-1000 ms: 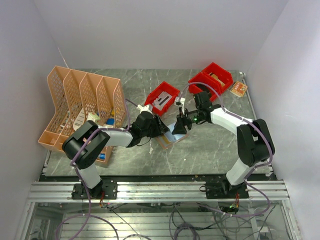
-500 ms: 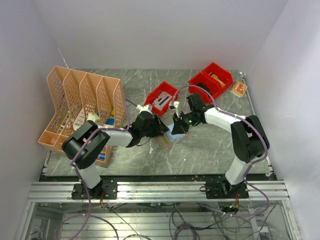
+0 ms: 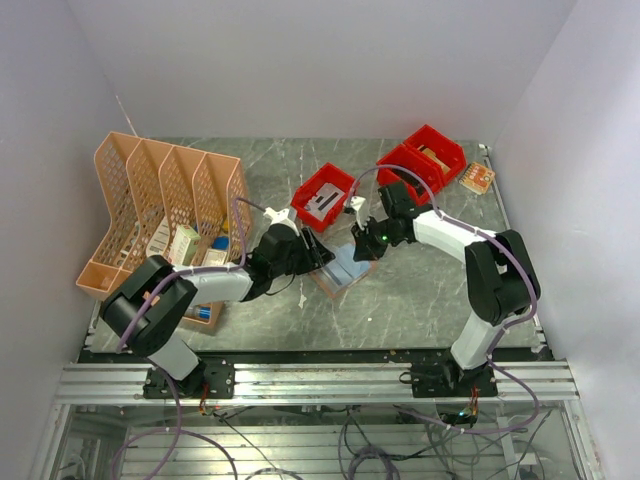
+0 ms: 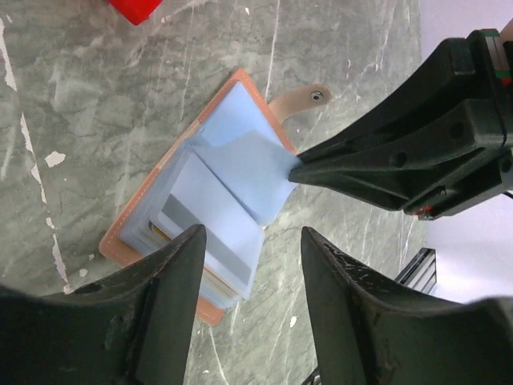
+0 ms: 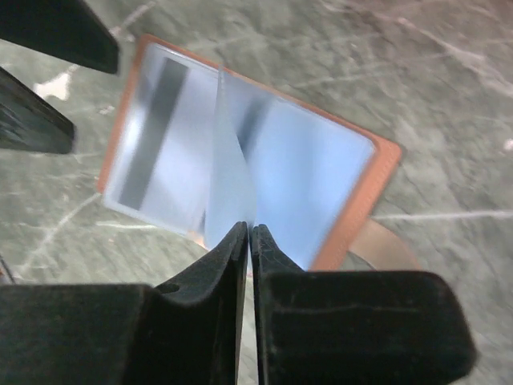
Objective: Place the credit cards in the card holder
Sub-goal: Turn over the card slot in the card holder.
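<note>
Just clamped right fingers [image 5: 216,305] on a card holder [image 5: 375,172] pocket leaf [image 5: 228,160], left fingers [image 4: 160,321] spread above, likely opening a slot.

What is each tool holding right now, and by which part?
The right tool pinches a pale blue inner leaf of the open card holder by its free edge. The left tool holds nothing.
</note>
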